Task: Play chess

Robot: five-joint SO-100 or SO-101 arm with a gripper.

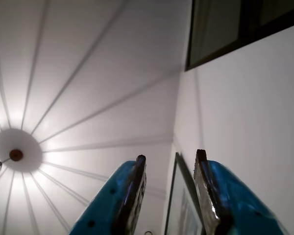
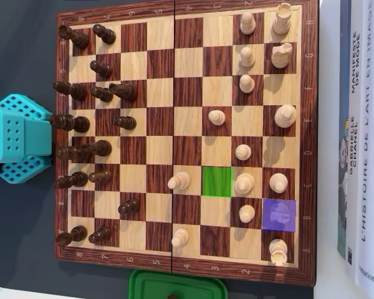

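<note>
In the wrist view the tool (image 1: 169, 159) is pointing up at a white panelled ceiling (image 1: 98, 73), its two teal fingers (image 1: 122, 196) standing spread apart with nothing between them; a round lamp fitting (image 1: 15, 154) is glowing at the left and a dark window frame (image 1: 235, 29) is sitting at the upper right. In the overhead view the teal arm (image 2: 19, 138) is resting just beside the left edge of the chessboard (image 2: 187, 7), which is lying on the dark worktop (image 2: 25, 261). Dark pieces (image 2: 100, 147) are crowding the left files, pale pieces (image 2: 244, 182) are standing on the right half. One square is showing green (image 2: 217, 182), another violet (image 2: 278, 215) over a pale piece. Books (image 2: 361, 137) are lying beyond the right edge, a green container (image 2: 177, 286) below.
</note>
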